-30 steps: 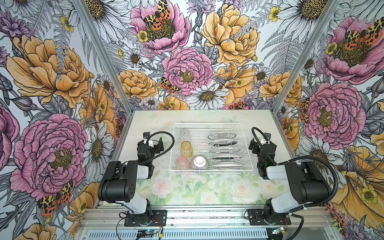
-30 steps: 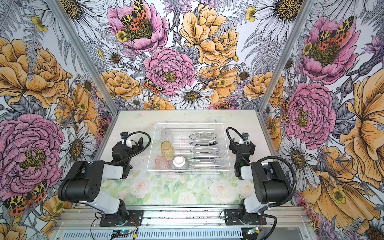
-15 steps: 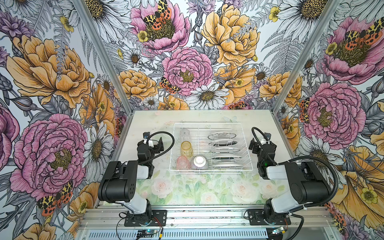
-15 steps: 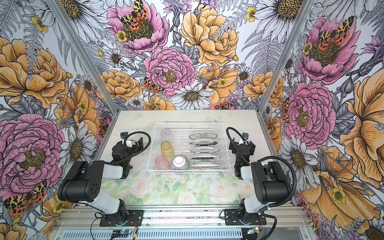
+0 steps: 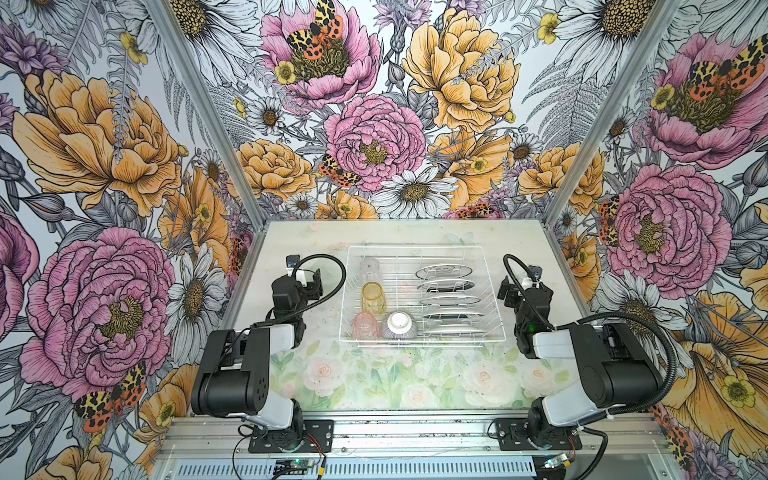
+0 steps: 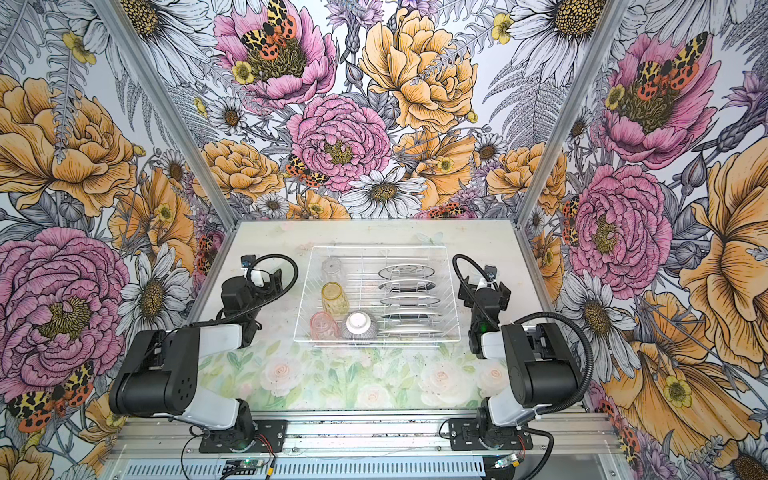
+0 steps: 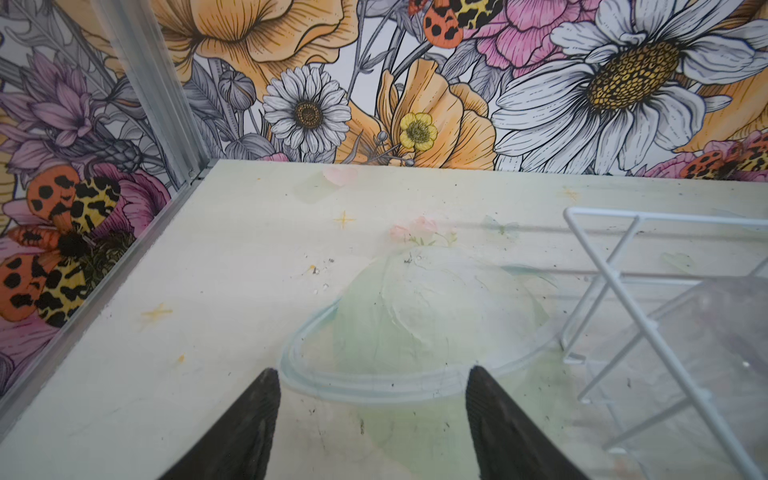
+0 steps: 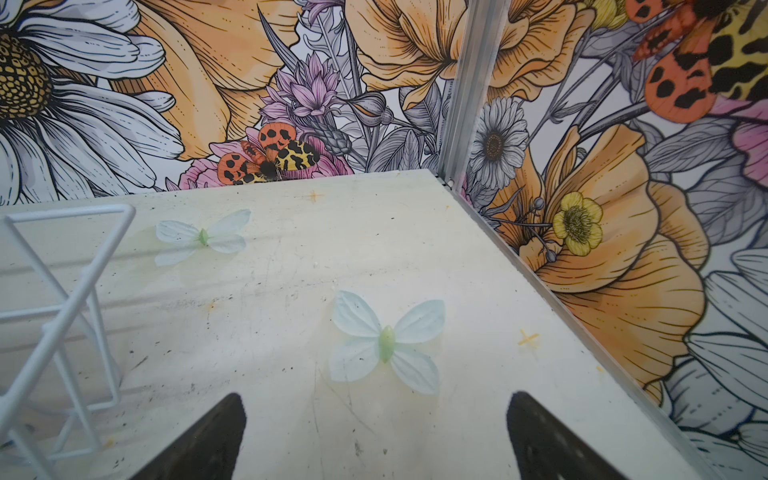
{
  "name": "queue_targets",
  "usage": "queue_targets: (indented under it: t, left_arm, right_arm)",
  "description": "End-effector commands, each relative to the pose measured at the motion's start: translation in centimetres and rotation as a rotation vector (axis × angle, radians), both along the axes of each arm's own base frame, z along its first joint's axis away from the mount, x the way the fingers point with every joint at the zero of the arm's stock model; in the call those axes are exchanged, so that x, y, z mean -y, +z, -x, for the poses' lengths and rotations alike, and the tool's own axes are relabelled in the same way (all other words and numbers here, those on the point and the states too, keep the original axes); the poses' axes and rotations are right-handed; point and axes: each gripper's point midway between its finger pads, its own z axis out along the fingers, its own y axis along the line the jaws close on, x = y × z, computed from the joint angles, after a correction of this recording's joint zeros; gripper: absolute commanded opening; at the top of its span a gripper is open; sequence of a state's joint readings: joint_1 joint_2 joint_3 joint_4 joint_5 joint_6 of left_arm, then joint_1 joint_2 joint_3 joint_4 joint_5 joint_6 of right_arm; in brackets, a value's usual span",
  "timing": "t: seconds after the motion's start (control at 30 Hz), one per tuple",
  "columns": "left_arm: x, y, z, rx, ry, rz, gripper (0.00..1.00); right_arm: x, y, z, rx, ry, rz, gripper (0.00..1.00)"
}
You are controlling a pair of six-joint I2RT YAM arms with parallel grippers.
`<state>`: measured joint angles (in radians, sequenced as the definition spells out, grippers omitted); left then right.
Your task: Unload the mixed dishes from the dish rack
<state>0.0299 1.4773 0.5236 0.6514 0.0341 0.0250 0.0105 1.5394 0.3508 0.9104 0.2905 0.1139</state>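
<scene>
In both top views the white wire dish rack [image 5: 419, 341] [image 6: 376, 341] sits mid-table. Its right half holds several dark-rimmed plates [image 5: 448, 272] [image 6: 406, 272] standing on edge. Its left half holds a clear tumbler [image 5: 369, 266], an amber tumbler [image 5: 372, 297] [image 6: 334, 297], a pink tumbler [image 5: 365, 326] and an upturned purple-striped bowl [image 5: 400, 326] [image 6: 359, 325]. My left gripper [image 5: 309, 279] [image 7: 372, 374] hangs left of the rack, open over bare table. To the right of the rack my right gripper [image 5: 524, 291] [image 8: 376, 399] is open and empty.
Flower-printed walls and aluminium corner posts [image 5: 569, 166] close in the table on three sides. Painted roses [image 5: 395, 374] cover the table in front of the rack. A rack corner [image 7: 598, 266] [image 8: 62, 291] shows in each wrist view, close beside the fingers.
</scene>
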Motion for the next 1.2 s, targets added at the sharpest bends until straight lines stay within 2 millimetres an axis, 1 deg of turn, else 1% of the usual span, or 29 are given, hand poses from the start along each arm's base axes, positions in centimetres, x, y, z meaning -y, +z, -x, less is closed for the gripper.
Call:
queue_targets:
  t: [0.0,0.07,0.13,0.3,0.37,0.43,0.47,0.53,0.57,0.6,0.63,0.7,0.77,0.83,0.93,1.0,1.1,1.17]
  left_arm:
    - [0.4,1.0,0.4,-0.064,0.007,-0.007,0.69]
    - [1.7,2.6,1.1,-0.058,-0.018,0.024,0.67]
    - [3.7,4.4,1.7,-0.039,-0.052,0.049,0.65]
    - [10.0,9.3,3.2,-0.036,-0.151,-0.018,0.64]
    - [12.7,10.9,3.9,-0.046,-0.208,-0.065,0.64]
    - [15.8,12.2,4.8,-0.044,-0.285,-0.128,0.64]
    - [16.7,12.7,5.2,-0.040,-0.296,-0.162,0.64]
    - [19.1,13.8,5.9,-0.029,-0.366,-0.198,0.65]
    - [19.9,14.1,6.1,-0.030,-0.397,-0.208,0.65]
    - [21.0,14.4,6.3,-0.031,-0.445,-0.208,0.63]
    - [21.8,14.6,6.3,-0.038,-0.484,-0.202,0.62]
    - [23.4,15.2,6.4,-0.041,-0.551,-0.196,0.61]
    - [25.2,15.6,6.4,-0.041,-0.612,-0.205,0.61]
    - [27.0,15.3,6.2,-0.051,-0.666,-0.232,0.60]
    - [29.5,14.2,5.6,-0.088,-0.744,-0.277,0.55]
    - [31.2,13.3,5.5,-0.120,-0.786,-0.333,0.52]
    - [33.4,12.1,5.3,-0.138,-0.824,-0.424,0.51]
    - [34.3,11.4,5.0,-0.149,-0.835,-0.466,0.52]
  right_arm:
    - [0.1,0.9,-0.5,0.033,0.003,-0.005,0.99]
    - [0.0,0.9,-0.5,0.034,0.005,-0.006,0.98]
    - [0.1,1.0,-0.5,0.037,0.004,-0.007,0.96]
    - [0.1,1.6,-0.7,0.024,0.019,-0.025,0.89]
    - [0.1,2.4,-0.7,0.017,0.020,-0.020,0.87]
    - [0.1,3.9,-0.4,0.010,0.019,-0.022,0.87]
    - [0.0,5.2,-0.3,0.014,0.027,-0.015,0.86]
    - [-0.3,7.8,0.1,0.002,0.043,-0.011,0.85]
    - [-0.4,9.0,0.3,-0.013,0.046,-0.023,0.84]
    - [-0.9,9.9,0.7,-0.063,0.066,-0.040,0.82]
    - [-1.5,11.0,1.1,-0.103,0.092,-0.062,0.81]
    - [-2.7,12.9,1.9,-0.150,0.141,-0.110,0.80]
    - [-4.2,14.2,3.0,-0.172,0.198,-0.175,0.80]
    - [-5.8,15.3,4.1,-0.172,0.257,-0.260,0.78]
    - [-8.3,15.8,5.0,-0.189,0.348,-0.354,0.73]
    - [-9.7,15.8,5.3,-0.220,0.392,-0.366,0.71]
    - [-10.9,15.3,5.3,-0.263,0.422,-0.365,0.70]
    - [-11.3,15.0,5.2,-0.276,0.437,-0.367,0.70]
